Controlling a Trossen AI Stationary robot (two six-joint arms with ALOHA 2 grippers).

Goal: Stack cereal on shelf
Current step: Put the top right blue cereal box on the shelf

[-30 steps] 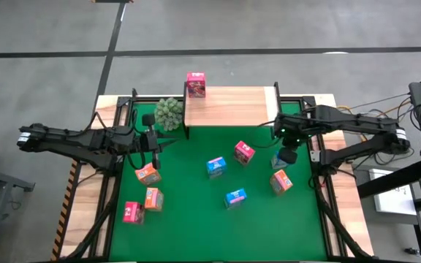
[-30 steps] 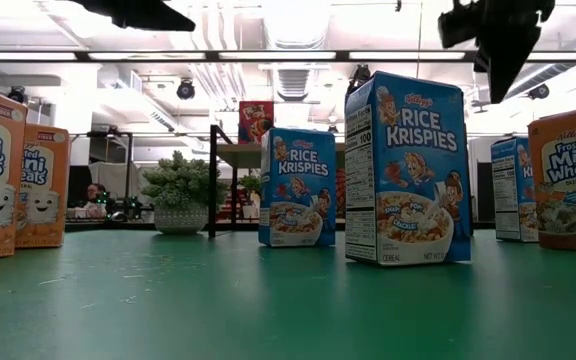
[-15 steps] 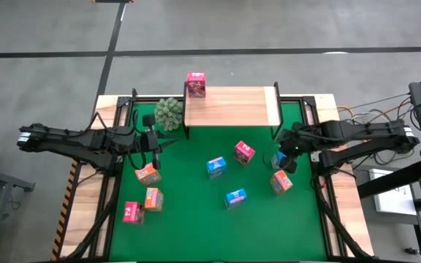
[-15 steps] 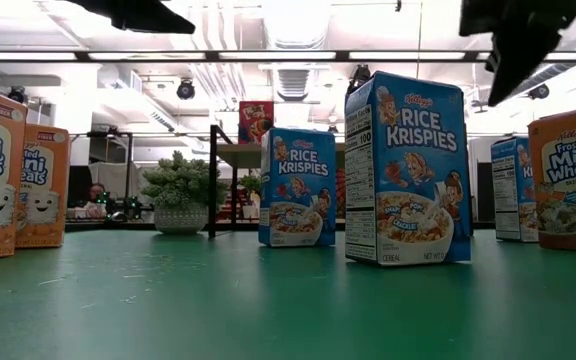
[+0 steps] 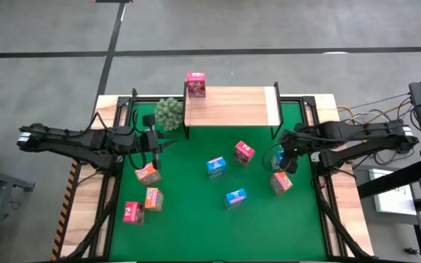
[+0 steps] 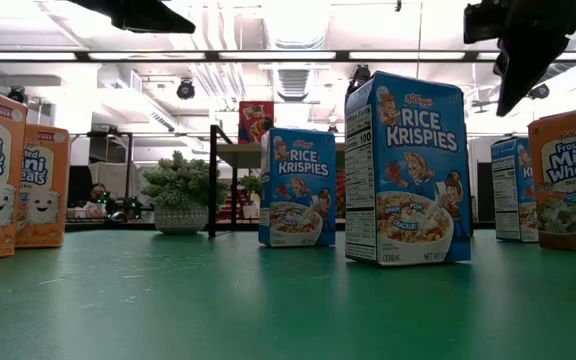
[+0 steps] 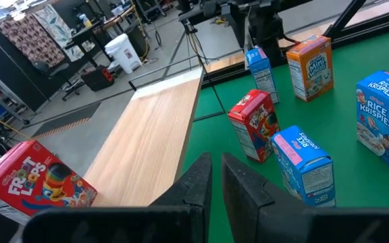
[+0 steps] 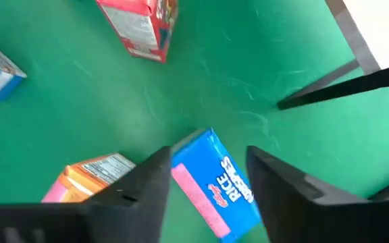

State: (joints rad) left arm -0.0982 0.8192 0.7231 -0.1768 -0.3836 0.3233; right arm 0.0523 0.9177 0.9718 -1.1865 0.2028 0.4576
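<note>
A green mat (image 5: 196,219) covers the table, with the wooden shelf (image 5: 232,108) standing along its far edge and one red box (image 5: 195,84) already on the shelf's left end. The other cereal boxes stand scattered on the mat.

The relation that counts is on the right side. The right gripper (image 5: 283,158) hangs directly over a blue box (image 8: 215,185), its fingers about half open with the box showing in the gap between them. They do not yet touch it. In the right wrist view the box's long face runs slantwise across the gap, so the fingers would, by my judgement, close across its narrow thickness. An orange box (image 5: 281,182) stands just beside it, close enough to be nudged on the way down.

The right arm is plainly the nearer one. The left gripper (image 7: 216,177) waits on the mat's left side near the plant (image 5: 169,113), fingers pressed together and holding nothing.
</note>
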